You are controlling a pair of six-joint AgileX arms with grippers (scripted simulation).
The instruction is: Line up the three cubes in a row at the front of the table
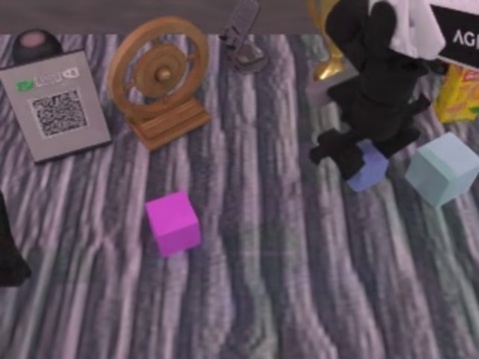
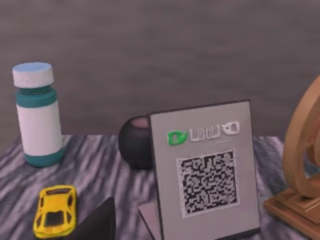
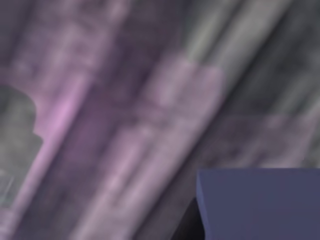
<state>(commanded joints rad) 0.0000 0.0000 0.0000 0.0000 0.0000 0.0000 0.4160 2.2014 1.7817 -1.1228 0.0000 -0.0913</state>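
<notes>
The right gripper (image 1: 352, 158) sits on the small blue cube (image 1: 372, 167); whether it pinches cannot be told. Next comes carrying it forward beside the magenta cube (image 1: 173, 223). The left arm is parked at the table's (image 1: 284, 299) left edge.

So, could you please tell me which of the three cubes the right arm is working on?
The periwinkle-blue cube, the smallest: the right gripper is down on it, while the magenta cube and pale blue-grey cube sit untouched.

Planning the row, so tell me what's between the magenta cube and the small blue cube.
Only bare table, as the top view shows, between the magenta cube and the small blue cube.
</notes>
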